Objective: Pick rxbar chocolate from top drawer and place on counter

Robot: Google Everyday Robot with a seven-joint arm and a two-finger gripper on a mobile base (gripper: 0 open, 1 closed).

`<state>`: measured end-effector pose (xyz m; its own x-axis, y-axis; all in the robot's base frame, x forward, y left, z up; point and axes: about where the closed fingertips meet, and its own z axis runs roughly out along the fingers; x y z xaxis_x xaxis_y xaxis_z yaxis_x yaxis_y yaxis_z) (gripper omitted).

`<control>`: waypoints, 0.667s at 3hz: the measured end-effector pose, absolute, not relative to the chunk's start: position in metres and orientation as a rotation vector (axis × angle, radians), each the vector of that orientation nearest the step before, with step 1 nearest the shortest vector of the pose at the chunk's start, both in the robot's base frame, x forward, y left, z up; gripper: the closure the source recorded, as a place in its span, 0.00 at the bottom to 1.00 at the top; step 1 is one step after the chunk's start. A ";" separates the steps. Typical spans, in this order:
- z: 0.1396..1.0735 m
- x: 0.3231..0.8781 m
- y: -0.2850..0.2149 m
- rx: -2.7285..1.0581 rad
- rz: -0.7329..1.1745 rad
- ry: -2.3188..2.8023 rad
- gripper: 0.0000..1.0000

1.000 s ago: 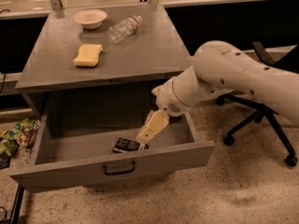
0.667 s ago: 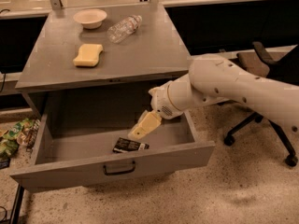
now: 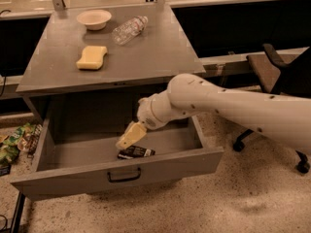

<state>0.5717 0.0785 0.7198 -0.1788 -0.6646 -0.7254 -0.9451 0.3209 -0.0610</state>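
The top drawer [image 3: 73, 154] stands pulled open below the counter [image 3: 146, 57]. The rxbar chocolate [image 3: 137, 153], a small flat black bar with whitish print, lies on the drawer floor near the front panel, just behind the black handle [image 3: 124, 175]. My gripper [image 3: 127, 139] reaches down into the drawer from the right on the white arm. Its yellowish tip hangs just above the left end of the bar, very close to it or touching.
On the counter lie a yellow sponge [image 3: 92, 57], a white bowl [image 3: 94, 19] and a clear plastic bottle [image 3: 129, 29] on its side. An office chair [image 3: 277, 76] stands at the right. Snack bags [image 3: 14, 142] lie on the floor at the left.
My arm has swung left and lower into the drawer. The gripper has gone from right of the bar to just over it. The bar has not moved.
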 end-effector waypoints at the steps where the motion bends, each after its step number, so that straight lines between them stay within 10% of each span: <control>1: 0.704 0.586 0.104 -1.451 0.513 1.894 0.00; 2: 0.690 0.588 0.122 -1.514 0.472 1.874 0.00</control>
